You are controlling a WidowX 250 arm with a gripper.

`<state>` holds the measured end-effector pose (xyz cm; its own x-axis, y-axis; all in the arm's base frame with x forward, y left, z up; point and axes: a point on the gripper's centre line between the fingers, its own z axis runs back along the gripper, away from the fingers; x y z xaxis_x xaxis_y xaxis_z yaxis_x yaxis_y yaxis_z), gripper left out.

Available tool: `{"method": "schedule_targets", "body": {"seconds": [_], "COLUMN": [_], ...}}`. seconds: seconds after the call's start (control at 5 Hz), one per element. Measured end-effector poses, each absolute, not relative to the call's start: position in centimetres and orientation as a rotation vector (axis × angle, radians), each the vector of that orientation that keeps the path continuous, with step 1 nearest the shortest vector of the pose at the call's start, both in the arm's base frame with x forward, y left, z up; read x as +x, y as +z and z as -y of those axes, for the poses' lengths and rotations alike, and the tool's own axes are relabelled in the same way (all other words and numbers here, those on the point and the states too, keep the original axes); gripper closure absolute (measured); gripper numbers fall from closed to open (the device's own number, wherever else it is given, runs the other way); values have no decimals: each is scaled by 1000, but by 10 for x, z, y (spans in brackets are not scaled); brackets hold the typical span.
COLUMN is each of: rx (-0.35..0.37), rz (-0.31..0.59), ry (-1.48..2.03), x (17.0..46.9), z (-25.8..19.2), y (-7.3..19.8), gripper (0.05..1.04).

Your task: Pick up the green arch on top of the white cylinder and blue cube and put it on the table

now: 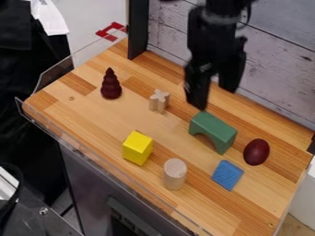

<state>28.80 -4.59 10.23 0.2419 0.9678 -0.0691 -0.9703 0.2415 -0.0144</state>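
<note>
The gripper (215, 97) hangs over the back part of the table (98, 117), its fingers well apart and holding nothing. Near it, the green arch (213, 129) stands upright on the wood, between the gripper and the blue block (227, 175). The white cylinder (175, 174) stands near the front edge, beside the yellow block (137, 148). A dark red egg (256, 152) lies towards the right corner, a wooden cross (159, 101) is left of the arch, and a dark red cone (111, 85) stands nearer the left edge
</note>
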Motion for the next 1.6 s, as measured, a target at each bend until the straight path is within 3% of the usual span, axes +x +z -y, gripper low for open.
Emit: {"method": "schedule_targets", "body": {"seconds": [0.2,0.4,0.6,0.8,1.2,1.4,1.6], "rx": [-67,-123,-198,-191,-19,-21,-67], "rz": [-97,-164,-174,-214,-325,-279,-137], "ry": [1071,798,552,297,-56,-44,0], "x": [267,235,219,213,210,218,229], "z": [46,49,50,40,21,22,27], "y": [132,139,130,115,80,76,83], "gripper": [83,83,83,83,83,83,83]}}
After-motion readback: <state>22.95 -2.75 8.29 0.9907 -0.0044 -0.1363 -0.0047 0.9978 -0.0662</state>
